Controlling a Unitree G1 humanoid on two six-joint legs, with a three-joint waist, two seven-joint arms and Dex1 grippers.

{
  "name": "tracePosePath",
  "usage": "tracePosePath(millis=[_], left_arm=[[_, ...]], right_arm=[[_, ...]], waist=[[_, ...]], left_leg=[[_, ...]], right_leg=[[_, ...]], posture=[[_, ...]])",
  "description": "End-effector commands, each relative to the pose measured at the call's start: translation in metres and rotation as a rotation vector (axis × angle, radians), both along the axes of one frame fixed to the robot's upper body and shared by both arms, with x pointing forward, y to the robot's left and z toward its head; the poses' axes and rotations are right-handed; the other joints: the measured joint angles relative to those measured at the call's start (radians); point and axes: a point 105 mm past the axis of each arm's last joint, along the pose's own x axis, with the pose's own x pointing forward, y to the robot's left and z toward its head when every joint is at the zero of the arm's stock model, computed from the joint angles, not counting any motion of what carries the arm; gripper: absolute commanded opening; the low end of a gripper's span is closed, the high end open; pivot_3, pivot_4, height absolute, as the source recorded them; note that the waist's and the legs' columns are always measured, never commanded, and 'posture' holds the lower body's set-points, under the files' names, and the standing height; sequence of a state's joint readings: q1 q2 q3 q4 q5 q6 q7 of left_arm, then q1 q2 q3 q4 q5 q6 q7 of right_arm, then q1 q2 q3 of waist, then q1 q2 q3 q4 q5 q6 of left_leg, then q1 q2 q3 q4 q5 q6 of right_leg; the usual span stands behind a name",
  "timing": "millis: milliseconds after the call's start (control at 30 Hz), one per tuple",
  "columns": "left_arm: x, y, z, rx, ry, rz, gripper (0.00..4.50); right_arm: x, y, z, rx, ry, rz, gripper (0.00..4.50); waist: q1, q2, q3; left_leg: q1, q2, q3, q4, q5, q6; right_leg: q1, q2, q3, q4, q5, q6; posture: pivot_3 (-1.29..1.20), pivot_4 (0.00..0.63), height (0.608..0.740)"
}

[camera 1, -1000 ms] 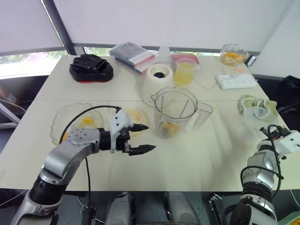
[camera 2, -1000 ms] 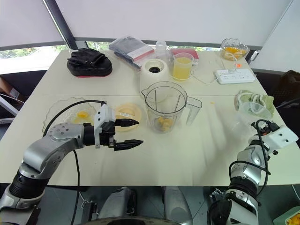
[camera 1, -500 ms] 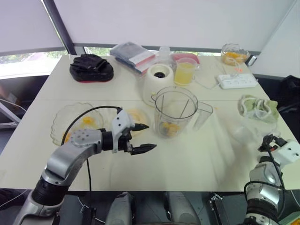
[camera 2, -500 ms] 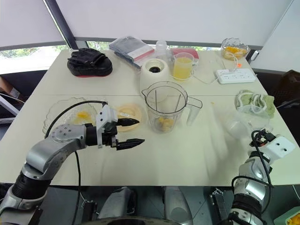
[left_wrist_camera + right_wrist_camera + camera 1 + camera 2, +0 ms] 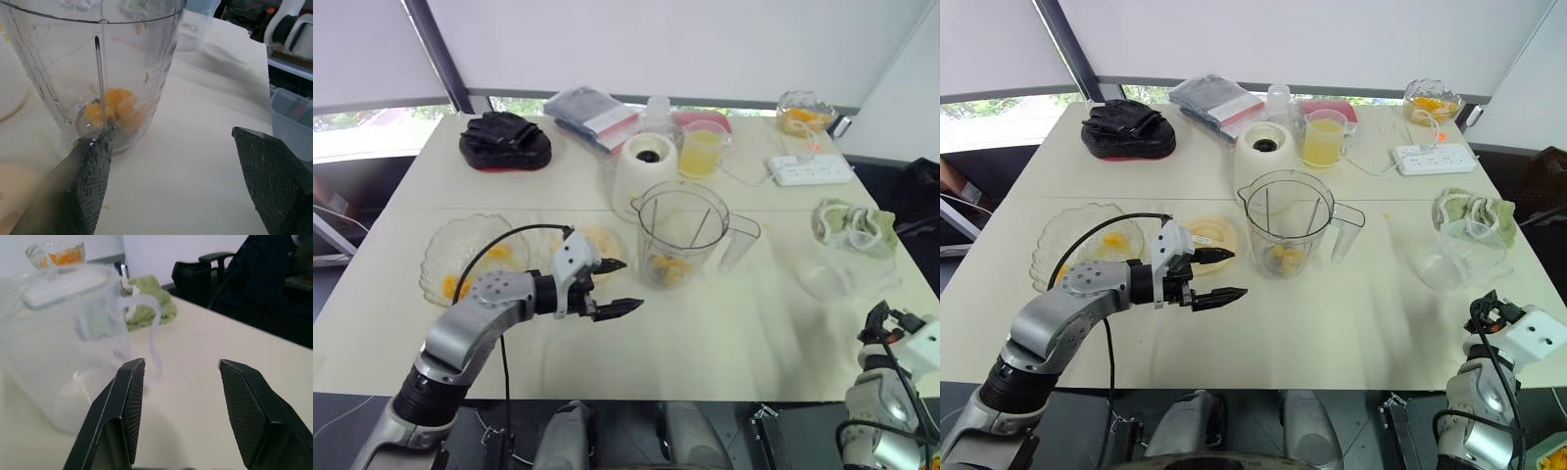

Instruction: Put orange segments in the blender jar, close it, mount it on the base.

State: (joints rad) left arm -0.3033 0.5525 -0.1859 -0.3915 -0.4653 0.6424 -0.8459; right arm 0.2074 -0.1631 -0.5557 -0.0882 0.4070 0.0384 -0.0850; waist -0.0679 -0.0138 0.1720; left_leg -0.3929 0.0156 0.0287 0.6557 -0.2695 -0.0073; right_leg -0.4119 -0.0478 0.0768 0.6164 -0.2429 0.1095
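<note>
1. blender jar (image 5: 680,235) upright and lidless at centre of frame on the desk (image 5: 754,333); handle sticks out toward the right of frame; orange segments (image 5: 668,267) lie in a small heap at its bottom
2. white blender base (image 5: 644,166) just behind the jar, toward upper centre; nothing mounted on it
3. round yellowish lid (image 5: 1209,233) flat on the desk just left of the jar; apart from it
4. glass plate (image 5: 440,257) at left-centre of frame; a few loose orange pieces (image 5: 496,253) on it
5. left pincer (image 5: 628,284) low over the desk, lower left of the jar and near it; black fingers spread wide, nothing between them; tips point toward the jar; left wrist view has the jar's bottom and its segments straight ahead of the fingers
6. right pincer (image 5: 182,364) about half open and empty; its arm sits at the lower right corner of the head views, well apart from the jar; a clear plastic jug (image 5: 1459,259) lies on the desk ahead of it
7. green cloth (image 5: 852,223) at right edge, just behind the jug
8. upper part of frame: cup of yellow juice (image 5: 702,152) beside the base; white power strip (image 5: 808,169); glass bowl (image 5: 800,110) with orange bits at upper right; black gloves (image 5: 504,140) at upper left; flat packet (image 5: 590,116) at upper centre
</note>
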Motion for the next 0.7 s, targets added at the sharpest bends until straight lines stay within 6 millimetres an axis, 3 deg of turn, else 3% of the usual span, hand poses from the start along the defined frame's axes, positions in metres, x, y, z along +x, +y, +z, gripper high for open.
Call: tracePosePath(millis=[33,133,267,400,567,700], left_arm=[[0.002,-0.004,0.009,-0.006,-0.027,-0.028,3.97],[0.006,-0.003,0.01,0.0,-0.025,-0.028,3.97],[0.014,0.008,0.016,0.056,-0.028,-0.053,3.97],[0.021,0.023,0.021,0.146,-0.041,-0.112,3.97],[0.032,0.046,0.028,0.282,-0.076,-0.2,3.97],[0.05,0.06,0.036,0.385,-0.126,-0.261,3.97]], right_arm=[[-0.003,0.028,0.016,-0.005,-0.032,0.159,2.48],[-0.004,0.054,0.031,-0.034,-0.032,0.341,2.48],[-0.005,0.112,0.074,-0.019,-0.052,0.753,2.48],[-0.014,0.161,0.091,-0.026,0.028,1.088,2.48],[-0.011,0.186,0.1,-0.063,0.065,1.229,2.48],[-0.006,0.201,0.103,-0.061,0.054,1.27,2.48]], waist=[[0.002,0.0,0.0],[0.006,0.001,0.0],[0.007,0.001,0.0],[0.02,-0.002,0.0],[0.03,-0.004,0.001],[0.042,-0.005,0.0]], left_leg=[[0.0,0.0,0.0,-0.002,0.0,0.0],[0.0,0.0,0.0,-0.006,0.0,0.0],[-0.001,0.0,0.001,-0.007,0.0,0.0],[-0.002,0.0,0.001,-0.007,0.0,0.0],[-0.003,0.0,0.001,-0.006,0.0,0.0],[-0.014,-0.001,0.0,-0.001,0.0,0.0]], right_leg=[[-0.001,-0.001,0.0,0.0,0.0,0.0],[-0.002,-0.001,0.0,-0.001,0.0,0.0],[-0.005,0.0,0.0,-0.001,-0.001,-0.001],[-0.006,0.002,-0.001,-0.001,-0.001,-0.001],[-0.006,0.002,-0.001,-0.002,-0.001,-0.001],[-0.015,0.002,-0.003,-0.002,-0.001,-0.001]], posture=[[0.0,0.15,0.74],[0.0,0.15,0.74],[0.0,0.15,0.74],[0.0,0.15,0.74],[0.0,0.15,0.74],[0.0,0.15,0.74]])
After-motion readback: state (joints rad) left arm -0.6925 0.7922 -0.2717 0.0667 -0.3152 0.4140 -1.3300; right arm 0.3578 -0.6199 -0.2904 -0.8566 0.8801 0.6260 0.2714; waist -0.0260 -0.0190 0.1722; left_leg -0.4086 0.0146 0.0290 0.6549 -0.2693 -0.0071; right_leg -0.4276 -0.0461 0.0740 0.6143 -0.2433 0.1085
